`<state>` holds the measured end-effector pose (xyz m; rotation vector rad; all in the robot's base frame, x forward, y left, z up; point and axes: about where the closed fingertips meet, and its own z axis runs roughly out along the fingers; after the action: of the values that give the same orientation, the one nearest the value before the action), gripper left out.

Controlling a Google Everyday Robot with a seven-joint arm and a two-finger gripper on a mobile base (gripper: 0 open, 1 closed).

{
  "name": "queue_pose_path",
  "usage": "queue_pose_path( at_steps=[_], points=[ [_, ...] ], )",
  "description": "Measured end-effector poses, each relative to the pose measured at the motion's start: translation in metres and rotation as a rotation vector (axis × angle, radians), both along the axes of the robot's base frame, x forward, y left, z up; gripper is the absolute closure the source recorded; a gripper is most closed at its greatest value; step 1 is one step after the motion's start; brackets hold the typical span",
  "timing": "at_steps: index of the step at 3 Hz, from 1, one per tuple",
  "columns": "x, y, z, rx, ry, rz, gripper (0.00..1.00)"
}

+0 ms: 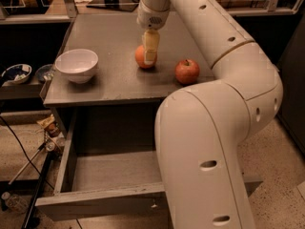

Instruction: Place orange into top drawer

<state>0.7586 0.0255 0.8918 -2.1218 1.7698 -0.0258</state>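
Grey tabletop carries orange, far centre; gripper sits at orange, fully open. Drawer below stands open.

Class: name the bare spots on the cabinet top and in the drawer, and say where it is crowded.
Bare: the back of the top behind the bowl, the gap between bowl and orange, and the drawer floor beside the arm. Crowded: the middle right, where the gripper hangs at the orange, with the apple close by.
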Motion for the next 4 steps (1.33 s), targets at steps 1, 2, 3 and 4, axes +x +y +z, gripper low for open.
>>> queue_pose_path(
  at_steps=[1, 2, 3, 4],
  points=[
    [0.002, -0.005, -0.021, 0.016, 0.043, -0.003, 0.0],
    [0.003, -0.007, -0.03, 0.022, 0.062, -0.004, 0.0],
    [0.004, -0.006, -0.037, 0.029, 0.074, 0.0, 0.0],
    [0.004, -0.006, -0.038, 0.03, 0.075, 0.001, 0.0]
  ],
)
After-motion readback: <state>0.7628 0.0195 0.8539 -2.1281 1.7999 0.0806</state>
